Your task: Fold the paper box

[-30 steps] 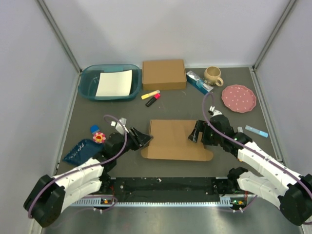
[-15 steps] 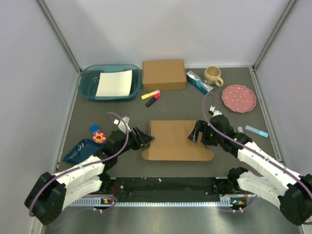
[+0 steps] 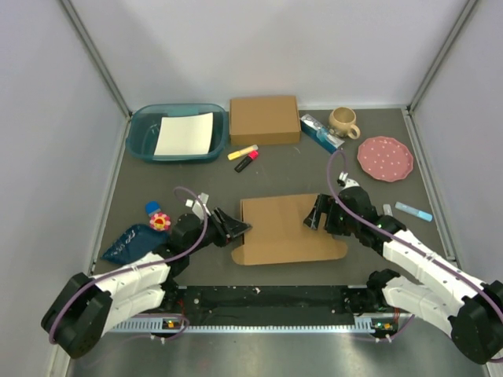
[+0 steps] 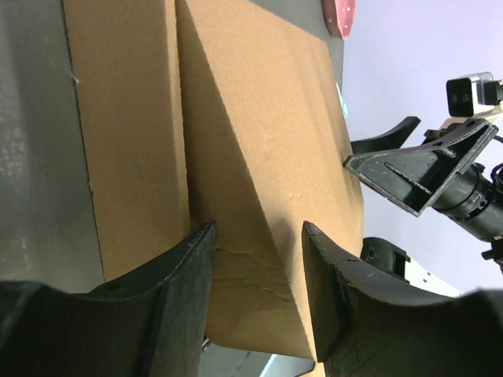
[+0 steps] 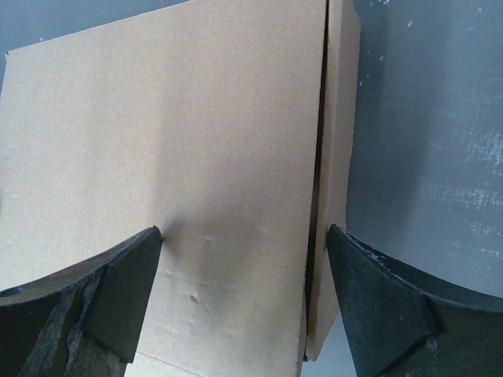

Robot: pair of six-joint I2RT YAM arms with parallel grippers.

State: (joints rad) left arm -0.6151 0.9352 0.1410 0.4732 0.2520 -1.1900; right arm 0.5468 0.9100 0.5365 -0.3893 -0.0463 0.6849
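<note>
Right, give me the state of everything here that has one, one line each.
paper box, lying on the table, a panel folded over, box-shaped but front flap not yet tucked in.
left gripper, open, fingers astride the box's left edge.
right gripper, wide open over its right end.
smaller cardboard box, closed.
cup, upright.
teal basin, holding a white sheet.
pink plate, lying flat.
</note>
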